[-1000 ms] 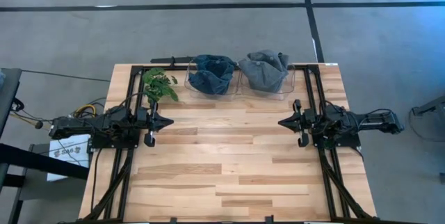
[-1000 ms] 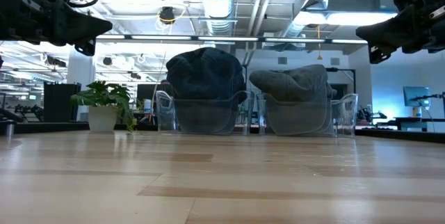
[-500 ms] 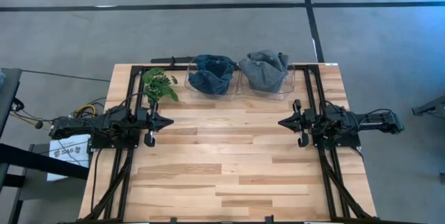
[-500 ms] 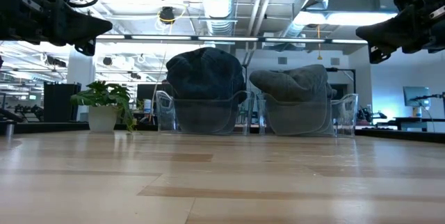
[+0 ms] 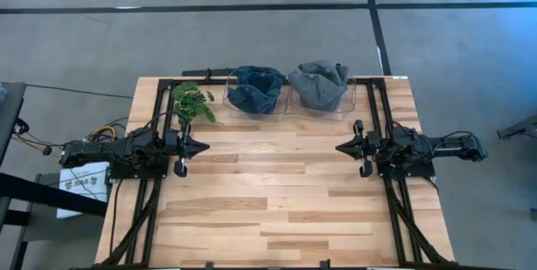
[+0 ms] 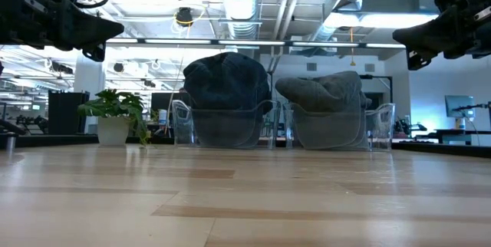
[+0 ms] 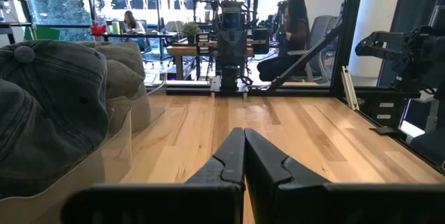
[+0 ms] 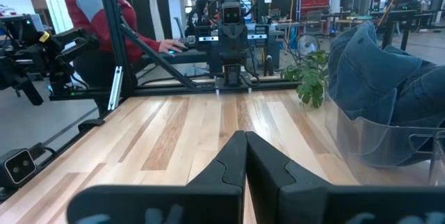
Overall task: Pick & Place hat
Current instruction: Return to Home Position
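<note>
Two hats sit in clear plastic bins at the table's far edge. The dark blue denim hat [image 5: 255, 88] [image 6: 225, 78] fills the left bin, the grey hat [image 5: 318, 85] [image 6: 326, 90] the right bin. My left gripper [image 5: 204, 146] [image 7: 243, 142] hovers shut above the table's left side, pointing right. My right gripper [image 5: 340, 147] [image 8: 245, 144] hovers shut above the right side, pointing left. Neither is near the hats.
A small potted plant [image 5: 192, 101] [image 6: 115, 115] stands at the far left, beside the blue hat's bin [image 6: 222, 130]. The wooden table [image 5: 268, 194] stretches between the arms. A person in a red top [image 8: 90, 5] stands beyond the table in the right wrist view.
</note>
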Tool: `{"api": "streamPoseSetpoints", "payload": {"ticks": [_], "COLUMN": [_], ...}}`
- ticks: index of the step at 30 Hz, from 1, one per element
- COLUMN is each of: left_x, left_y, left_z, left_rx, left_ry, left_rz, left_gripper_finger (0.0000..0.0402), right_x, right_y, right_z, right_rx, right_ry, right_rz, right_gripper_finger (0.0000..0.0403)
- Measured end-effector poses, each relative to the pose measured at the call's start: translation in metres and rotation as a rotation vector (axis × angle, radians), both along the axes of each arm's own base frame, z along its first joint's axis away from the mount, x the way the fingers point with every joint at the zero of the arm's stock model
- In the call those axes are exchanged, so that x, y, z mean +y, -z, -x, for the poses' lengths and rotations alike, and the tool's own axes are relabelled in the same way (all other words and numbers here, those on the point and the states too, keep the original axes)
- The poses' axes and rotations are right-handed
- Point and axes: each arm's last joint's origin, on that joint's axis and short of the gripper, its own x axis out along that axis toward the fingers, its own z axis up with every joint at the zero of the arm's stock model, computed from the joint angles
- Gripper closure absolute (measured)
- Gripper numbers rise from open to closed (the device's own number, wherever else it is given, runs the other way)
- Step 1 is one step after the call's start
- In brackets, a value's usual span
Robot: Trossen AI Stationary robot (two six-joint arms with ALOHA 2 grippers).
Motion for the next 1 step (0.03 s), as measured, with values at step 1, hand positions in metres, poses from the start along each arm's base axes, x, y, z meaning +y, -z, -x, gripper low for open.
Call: {"api": "streamPoseSetpoints", "payload": {"ticks": [1], "left_x": [0.0000], "left_y": [0.0000], "left_z": [0.0000], "left_rx": [0.000], "left_ry": [0.000], "left_rz": [0.000], "left_gripper_finger": [0.0401], "right_x": [0.0000], "right_y": [0.0000], "right_z": [0.0000], "right_rx": [0.000], "right_ry": [0.000], "right_rz": [0.000], "right_gripper_finger": [0.0403]}}
